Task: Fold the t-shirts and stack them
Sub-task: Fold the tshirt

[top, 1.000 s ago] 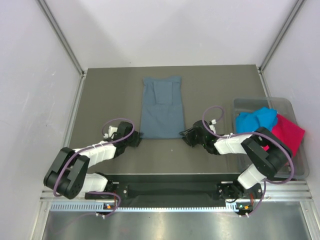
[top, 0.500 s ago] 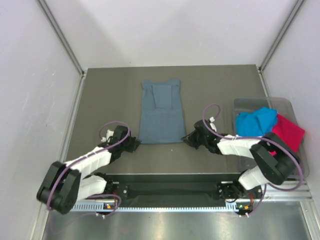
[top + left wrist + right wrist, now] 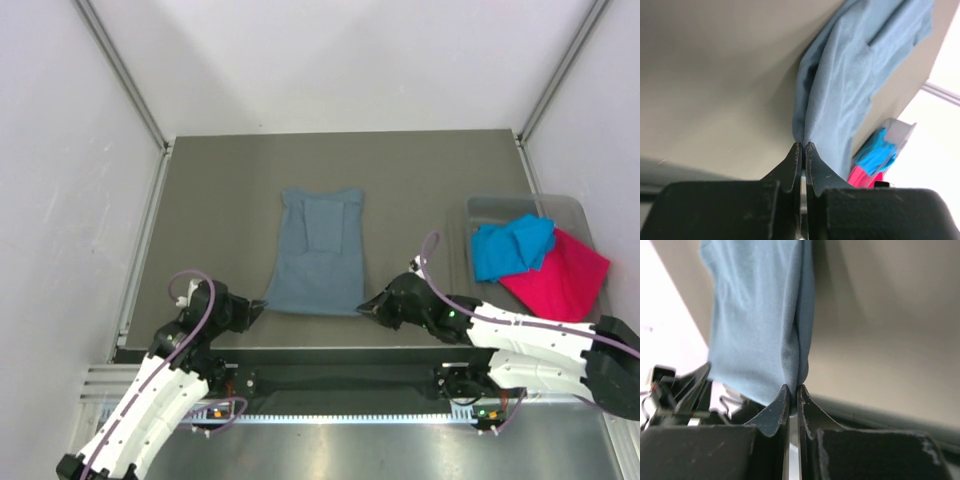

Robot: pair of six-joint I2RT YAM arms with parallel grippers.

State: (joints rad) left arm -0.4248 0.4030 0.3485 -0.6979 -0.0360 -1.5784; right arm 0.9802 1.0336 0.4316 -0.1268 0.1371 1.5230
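Slate-blue t-shirt (image 3: pixel 318 255), long axis near-to-far, near corners clamped in left tool (image 3: pixel 257 308) and right tool (image 3: pixel 365 306).

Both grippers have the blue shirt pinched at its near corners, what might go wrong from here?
The left gripper and right gripper each pinch only a thin tip of the blue shirt, so a corner may slip free under a tug. The shirt's hem also lies close to the near edge of the table, so pulling it further toward the arms may drag it off.
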